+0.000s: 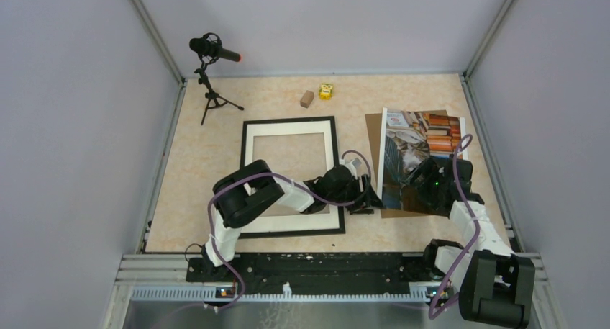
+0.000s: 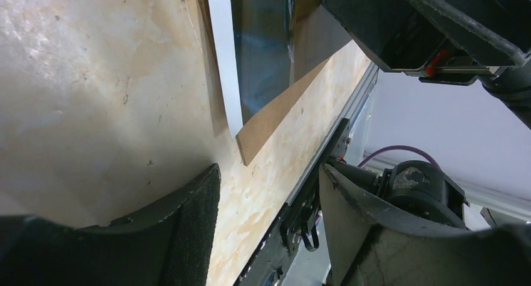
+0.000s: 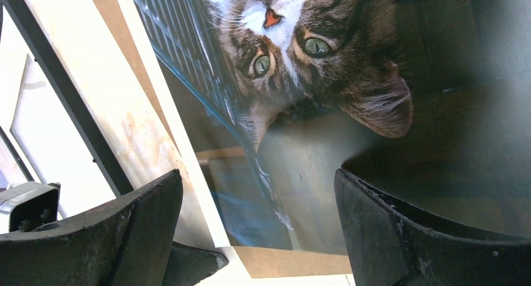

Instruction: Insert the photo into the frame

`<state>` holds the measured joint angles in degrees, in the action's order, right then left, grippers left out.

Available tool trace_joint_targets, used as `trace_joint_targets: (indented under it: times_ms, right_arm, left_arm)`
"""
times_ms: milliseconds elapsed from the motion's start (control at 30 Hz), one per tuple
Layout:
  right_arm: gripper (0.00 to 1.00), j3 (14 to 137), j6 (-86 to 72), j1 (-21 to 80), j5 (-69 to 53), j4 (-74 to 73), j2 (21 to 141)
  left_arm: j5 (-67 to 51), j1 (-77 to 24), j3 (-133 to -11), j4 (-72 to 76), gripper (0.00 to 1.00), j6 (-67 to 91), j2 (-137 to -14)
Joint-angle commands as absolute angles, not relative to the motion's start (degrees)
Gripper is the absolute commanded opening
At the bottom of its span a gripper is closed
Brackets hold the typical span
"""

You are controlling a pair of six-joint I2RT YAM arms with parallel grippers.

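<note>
Lighting even, bright from above; top view sharp. Dark shadow on photo (image 3: pixel 300 61) ahead-right of right end effector (image 3: pixel 257 198); soft shadow on desk (image 2: pixel 75 79) before left end effector (image 2: pixel 269 192).

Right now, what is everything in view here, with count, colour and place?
photo: one, cat among colourful books, white border; right side, face up on the cardboard
cardboard: one, brown; under the photo
frame: one, black with a white inner border; centre, left of the photo
block: one, brown; far edge
toy: one, yellow; right of the block
microphone: one, black, on a tripod; far left corner
table: one, beige
left arm: one, black and white; across the frame's near half
right arm: one, black and white; over the photo
left fingers: two, black; apart, empty, facing the cardboard's corner
right fingers: two, black; apart, empty, above the photo
</note>
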<state>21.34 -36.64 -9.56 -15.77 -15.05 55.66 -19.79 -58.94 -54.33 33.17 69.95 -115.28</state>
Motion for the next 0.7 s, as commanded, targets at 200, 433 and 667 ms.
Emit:
trace_joint_targets:
  times_ms: [200, 433, 667]
  right_arm:
    - [0.88, 20.31, -37.02, -9.84, -16.38, -14.28, 55.42]
    - [0.88, 19.43, -37.06, -9.82, -16.95, -13.62, 55.37]
    - [0.88, 19.67, -36.63, -9.84, -17.31, -13.84, 55.33]
  left_arm:
    - [-16.51, -59.08, -57.52, 36.56, 0.59, 70.75, -118.72]
    - [-16.95, -58.71, -58.83, 38.19, 0.51, 72.41, -120.83]
    - [-15.25, -58.71, -59.97, 35.83, 0.38, 69.59, -118.55]
